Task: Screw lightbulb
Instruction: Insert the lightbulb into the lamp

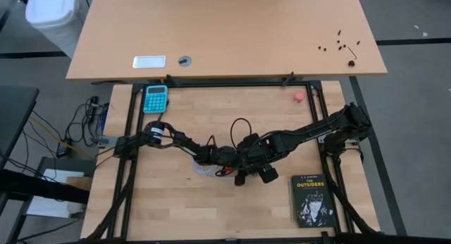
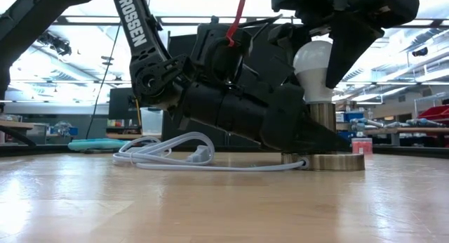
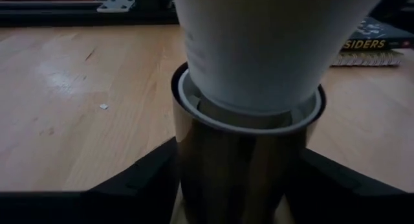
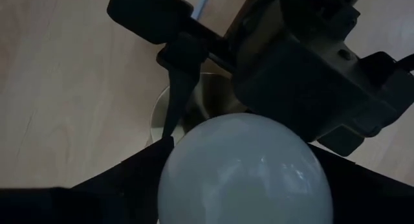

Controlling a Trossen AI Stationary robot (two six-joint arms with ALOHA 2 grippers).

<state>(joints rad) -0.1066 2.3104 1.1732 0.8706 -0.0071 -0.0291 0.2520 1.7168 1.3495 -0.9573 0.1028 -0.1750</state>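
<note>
Presently the lightbulb (image 2: pixel 313 64) stands upright in the brass socket (image 2: pixel 323 116) near table (image 1: pixel 176 202) centre. Right gripper (image 2: pixel 330 43) fingers clasp bulb from above; left gripper (image 3: pixel 239 179) fingers clamp socket.

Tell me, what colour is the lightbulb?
White and frosted. The lightbulb shows best in the low view.

Dark jointed arms (image 1: pixel 303 135), white TROSSEN lettering (image 2: pixel 135 18), red cable tie (image 2: pixel 235 22)
</note>
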